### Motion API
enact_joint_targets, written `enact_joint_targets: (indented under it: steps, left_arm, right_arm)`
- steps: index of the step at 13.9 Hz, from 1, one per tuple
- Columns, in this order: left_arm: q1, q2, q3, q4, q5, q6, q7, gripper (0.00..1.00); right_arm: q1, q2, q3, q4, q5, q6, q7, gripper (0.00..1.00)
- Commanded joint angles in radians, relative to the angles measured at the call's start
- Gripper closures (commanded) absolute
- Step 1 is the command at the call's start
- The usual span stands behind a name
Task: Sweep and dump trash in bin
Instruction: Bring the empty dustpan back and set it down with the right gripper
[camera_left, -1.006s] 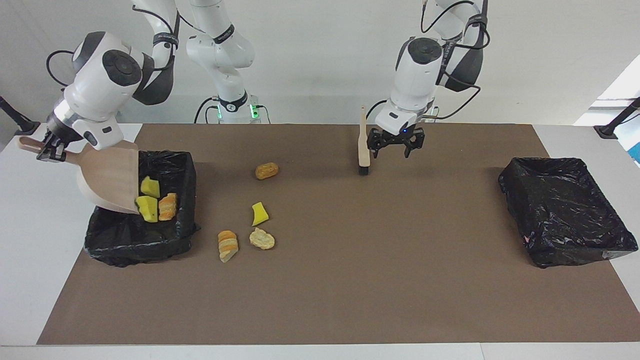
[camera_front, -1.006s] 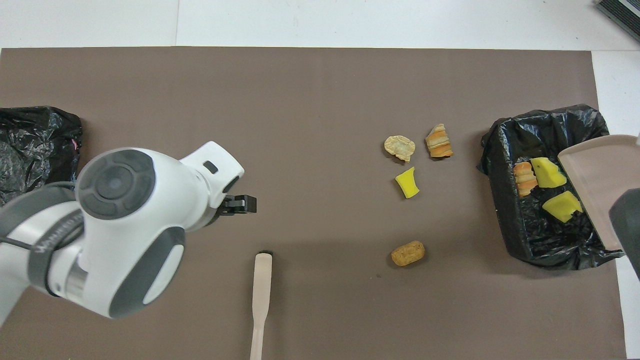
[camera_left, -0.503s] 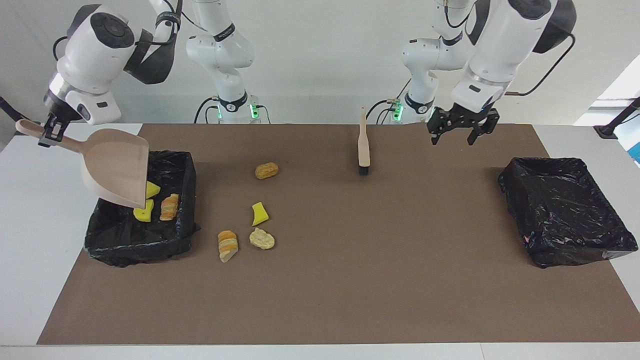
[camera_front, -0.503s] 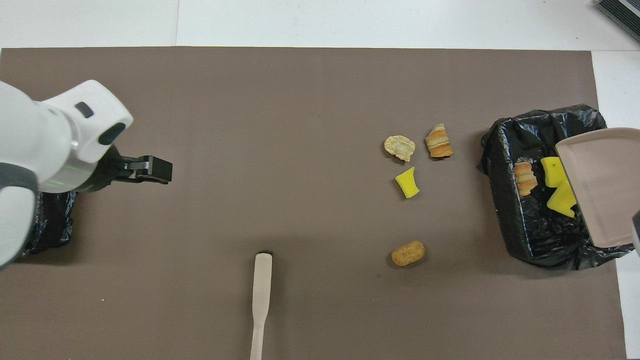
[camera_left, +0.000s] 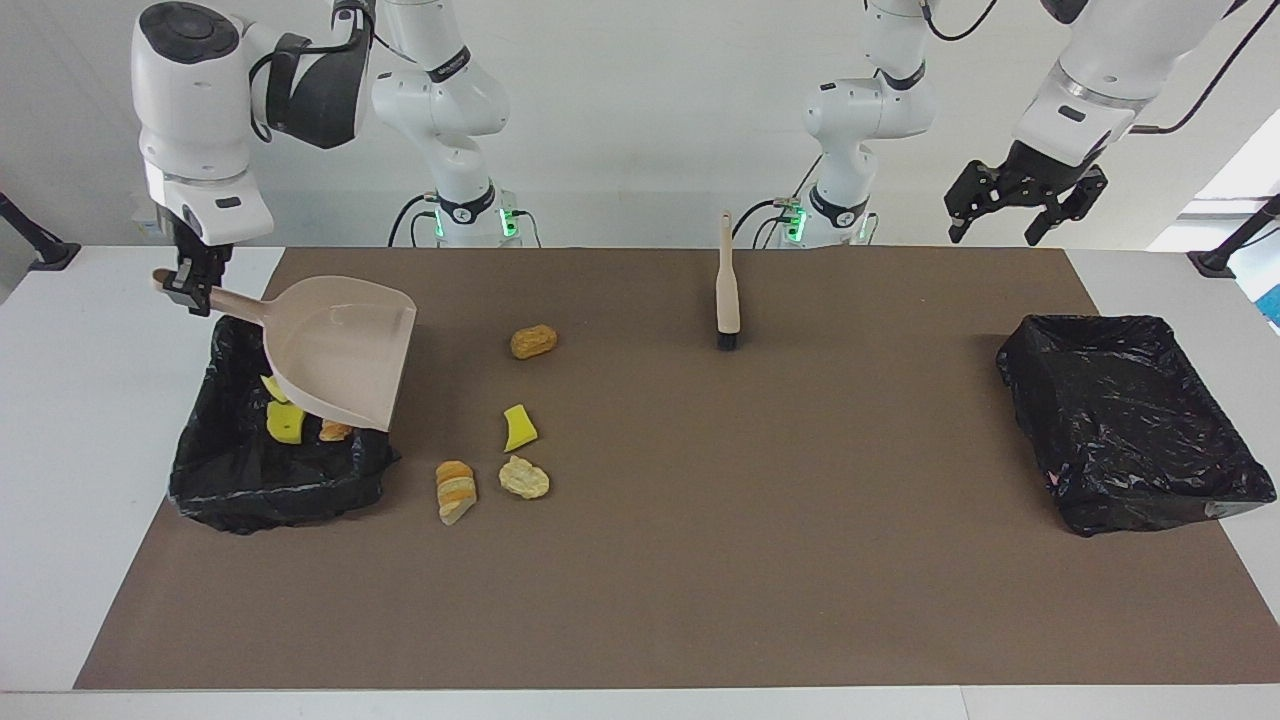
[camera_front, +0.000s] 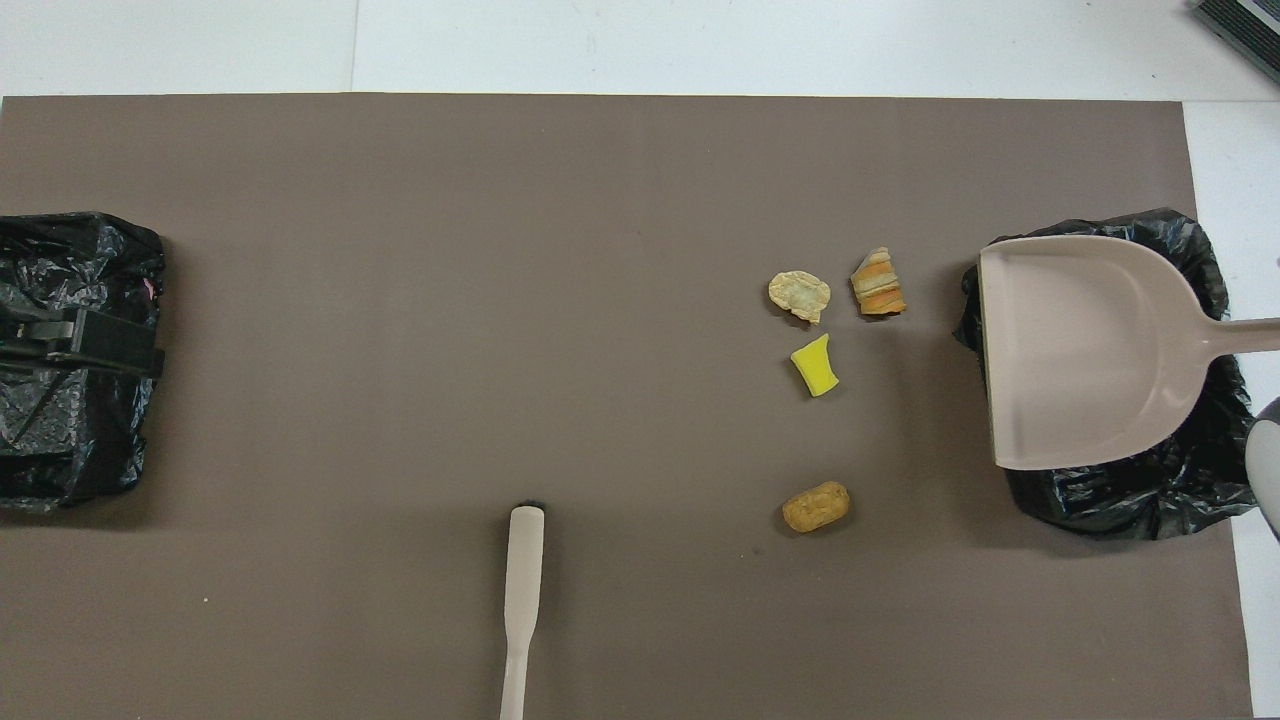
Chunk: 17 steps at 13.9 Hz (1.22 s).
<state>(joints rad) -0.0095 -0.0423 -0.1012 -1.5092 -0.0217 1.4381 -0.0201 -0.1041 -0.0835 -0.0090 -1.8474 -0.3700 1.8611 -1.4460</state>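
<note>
Moved: my dustpan (camera_left: 340, 350) levels over the bin (camera_left: 225, 480); my left gripper (camera_left: 1022, 200) rises, jaws wide.
Right gripper (camera_left: 190, 290): clamps the dustpan handle.
Trash on mat: four, roll (camera_left: 533, 342) at 2 o'clock.
Facing view only: scraps (camera_left: 285, 422) in the bin.

Mat's middle lies open; dustpan (camera_left: 340, 350) covers the bin (camera_left: 230, 490), scraps (camera_left: 520, 428) beside it

Bright even light, soft faint shadows, sharp focus, no glare.

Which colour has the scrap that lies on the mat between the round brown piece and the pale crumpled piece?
Bright yellow: the sponge chunk, clearest in the overhead view.
</note>
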Motion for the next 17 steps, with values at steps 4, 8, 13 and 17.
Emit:
enact_joint_targets:
  steps: [4, 8, 13, 17]
  left_arm:
    - [0.003, -0.031, 0.000, 0.007, 0.003, -0.010, 0.002, 0.00]
    - [0.006, -0.028, 0.001, 0.009, 0.011, 0.008, 0.002, 0.00]
    - [0.026, -0.028, 0.008, 0.009, 0.012, 0.013, 0.009, 0.00]
    - [0.022, -0.025, 0.012, 0.013, 0.014, 0.012, 0.012, 0.00]
  right_arm:
    - [0.078, -0.004, 0.075, 0.027, 0.120, -0.109, 0.583, 1.00]
    - [0.099, 0.005, 0.141, 0.027, 0.304, -0.175, 0.963, 1.00]
    - [0.263, 0.095, 0.147, 0.079, 0.371, -0.125, 1.407, 1.00]
    - [0.426, 0.258, 0.147, 0.146, 0.384, 0.024, 1.720, 1.00]
